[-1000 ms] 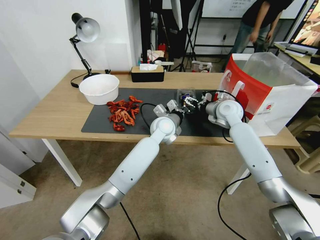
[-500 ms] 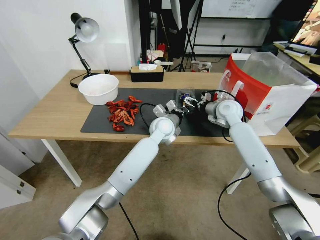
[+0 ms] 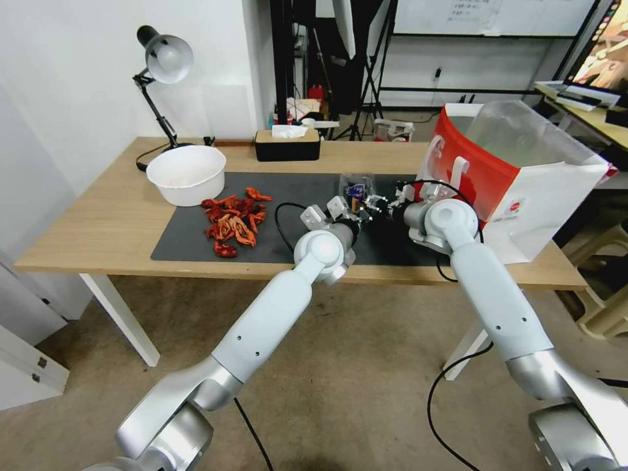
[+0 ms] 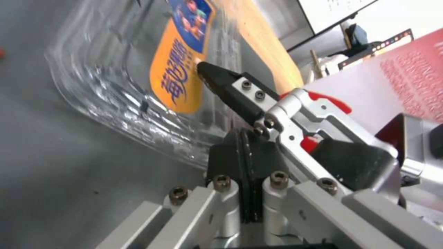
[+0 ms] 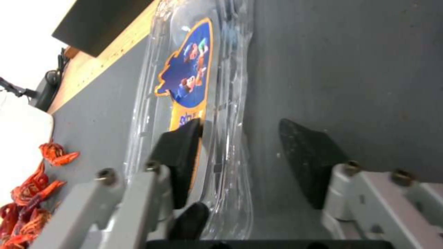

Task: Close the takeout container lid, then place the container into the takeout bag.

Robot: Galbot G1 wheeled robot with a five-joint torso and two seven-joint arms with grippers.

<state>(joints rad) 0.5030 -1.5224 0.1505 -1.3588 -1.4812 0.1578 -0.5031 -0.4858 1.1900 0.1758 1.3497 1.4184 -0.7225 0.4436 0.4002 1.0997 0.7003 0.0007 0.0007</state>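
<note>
Both pincers meet at the container (image 3: 356,190), beside the bag (image 3: 523,176): left pincer (image 4: 242,180) clenched on its edge, right pincer (image 5: 244,162) released around it. Closing the lid seems in hand; next, pressing it shut needs care.

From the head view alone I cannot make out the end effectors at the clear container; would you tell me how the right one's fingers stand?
Observer: The right end effector is open. One finger lies against the orange-and-blue label on the takeout container; the other stands apart from it, over the black mat.
Operator: Thank you. And the left one?
Observer: The left end effector is shut, its pads together at the container's corner. I cannot tell whether they pinch the rim.
</note>
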